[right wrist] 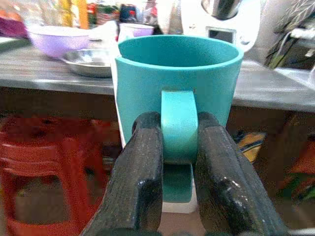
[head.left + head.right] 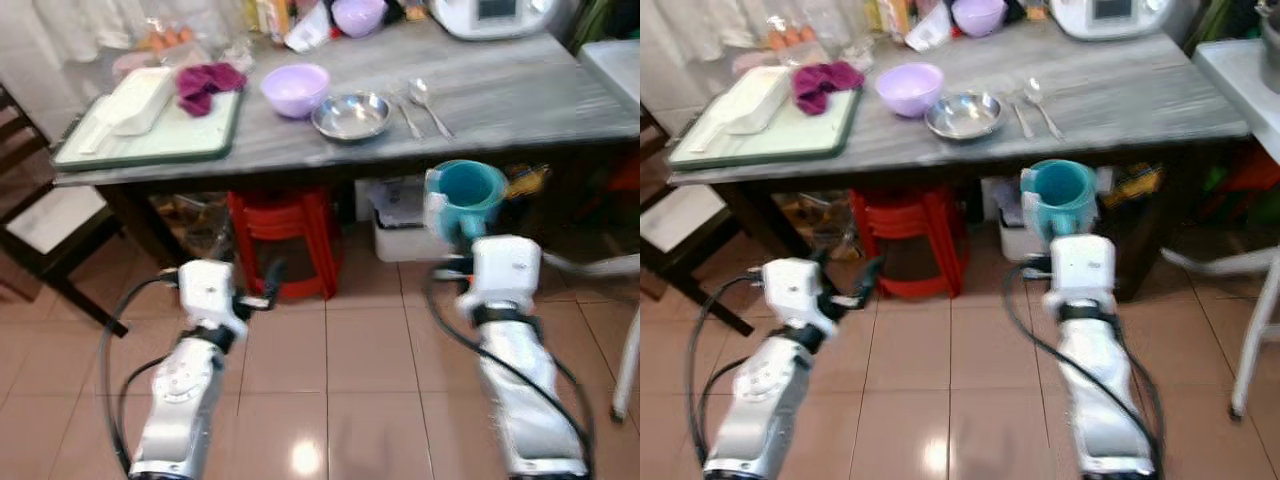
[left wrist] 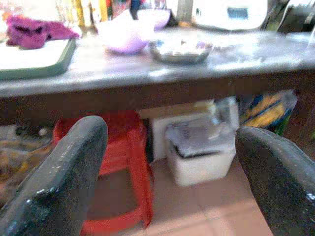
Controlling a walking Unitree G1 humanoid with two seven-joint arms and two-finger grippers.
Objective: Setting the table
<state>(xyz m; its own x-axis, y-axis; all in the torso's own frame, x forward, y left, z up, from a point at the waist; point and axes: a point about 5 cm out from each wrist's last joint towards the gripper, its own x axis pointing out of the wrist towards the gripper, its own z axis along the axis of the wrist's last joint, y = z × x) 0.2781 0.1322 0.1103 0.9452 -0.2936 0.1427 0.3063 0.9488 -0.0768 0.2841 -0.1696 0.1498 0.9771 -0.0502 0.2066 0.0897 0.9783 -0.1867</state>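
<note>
Right gripper (image 1: 179, 162): nearest me, its two black fingers pinched on the handle of the teal mug (image 2: 470, 192), which hangs upright in the air, higher than the table's front edge and short of it.
Left gripper (image 2: 262, 285): high over the tiled floor (image 2: 330, 360), fingers spread wide with nothing between them, in front of the red stool (image 2: 275, 235) under the table.
Table (image 2: 520, 100): grey top; steel bowl (image 2: 351, 115) near the front edge, fork (image 2: 405, 112) and spoon (image 2: 425, 98) just right of it, lilac bowl (image 2: 295, 88) behind it on its left.
Far left corner: green-rimmed tray (image 2: 150, 140) carrying a magenta cloth (image 2: 205, 82).
Step in hand, as I judge it: carrying the mug to the tabletop.
Doing it well: carry it clear over the front edge first, keep it upright, then set it on the bare stretch right of the spoon, without nudging the cutlery.
</note>
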